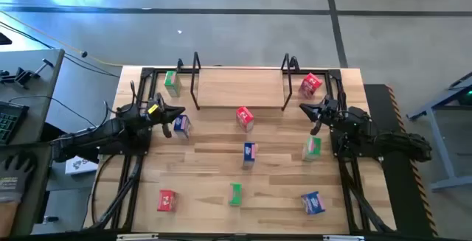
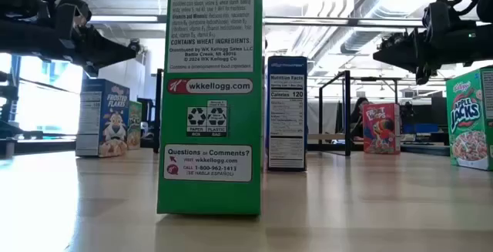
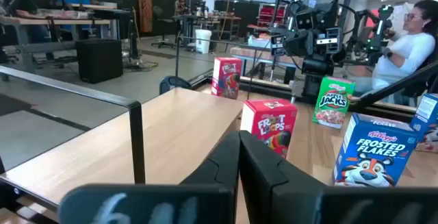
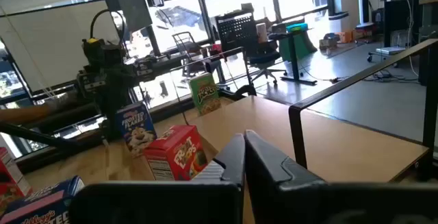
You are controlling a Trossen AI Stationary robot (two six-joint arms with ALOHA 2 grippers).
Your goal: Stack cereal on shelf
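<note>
Both my arms are hovering above the table, one at each end of the shelf [image 1: 240,86]. My left gripper [image 1: 177,113] is pinched closed on nothing, just beside a blue Frosted Flakes box [image 1: 181,125]; my right gripper [image 1: 306,109] is also closed and empty, near the red box [image 1: 310,85] by the shelf's right end. All nine cereal boxes sit on the tabletop [image 1: 206,175], none on the shelf board. Right in front of the low camera is a green box [image 2: 209,94] reading "CONTAINS WHEAT INGREDIENTS", "wkkellogg.com" and "Questions or Comments?". Behind it is a Nutrition Facts panel [image 2: 286,113] showing Calories 120. Apple Jacks [image 2: 470,117] stands at the right, and the left wrist view shows Froot Loops [image 3: 270,125].
</note>
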